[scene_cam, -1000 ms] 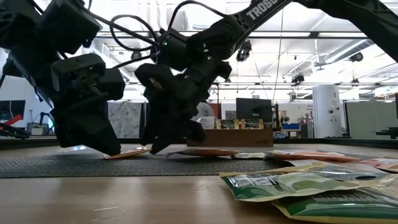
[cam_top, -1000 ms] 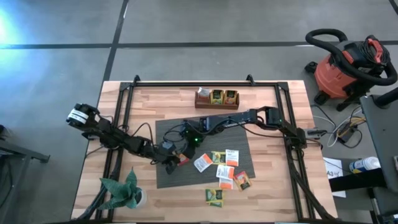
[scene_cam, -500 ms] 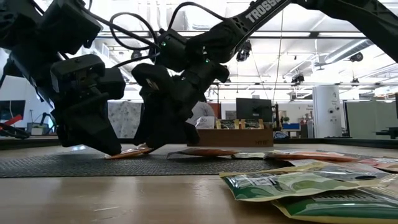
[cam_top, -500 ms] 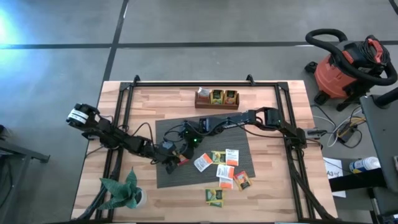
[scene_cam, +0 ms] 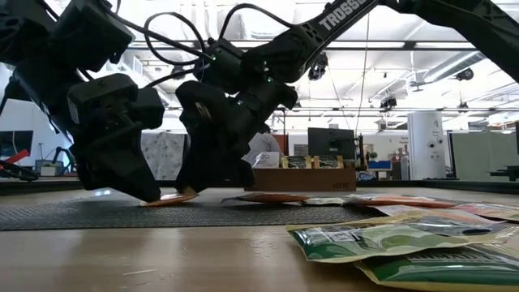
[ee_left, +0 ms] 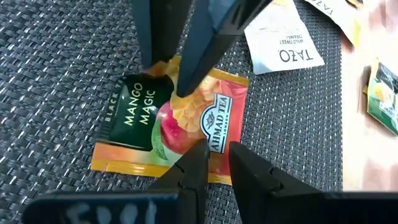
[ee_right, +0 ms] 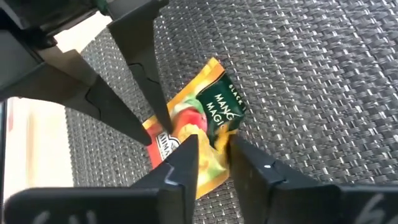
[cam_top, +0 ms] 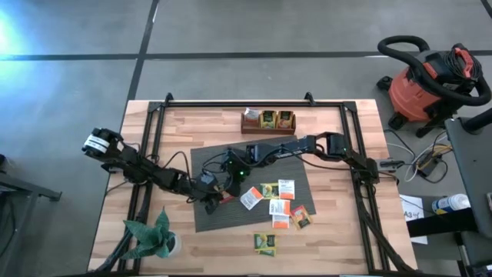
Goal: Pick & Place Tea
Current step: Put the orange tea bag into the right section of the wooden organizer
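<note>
An orange-red "Mango Magic" tea packet [ee_left: 180, 118] lies on the grey mat [cam_top: 215, 219]; it also shows in the right wrist view [ee_right: 208, 118] and in the low view [scene_cam: 166, 198]. My left gripper [ee_left: 214, 155] stands at its near edge and my right gripper [ee_right: 214, 149] at the opposite edge, the left part open and the right closing on it, with fingers pointing down. In the high view the left gripper [cam_top: 214, 201] and the right gripper [cam_top: 227, 188] nearly meet. Several more packets [cam_top: 269, 191] lie flat on the mat's right half, and two overlapping green packets lie on the wood. My left gripper holds its two fingertips part open over the packet's near edge [ee_left: 214, 169], coming from above and slanting from the table's left. The packet lies on the mat, that edge slightly raised. My right gripper is closing its fingertips on the packet's opposite edge [ee_right: 214, 140], slanting down from the table's right. The foil is crumpled between the fingers [ee_right: 183, 165], and the rest of the packet rests on the mat.
A wooden box [cam_top: 267, 121] with upright packets stands at the table's far side. A potted plant [cam_top: 154, 237] sits at the near left corner. A black frame [cam_top: 154, 115] runs along the table's edges. Bare wood shows near the mat's near edge.
My right gripper has edged toward the left gripper along the packet, and the two now stand closer together. A few loose packets on the mat's right near part have shifted slightly.
</note>
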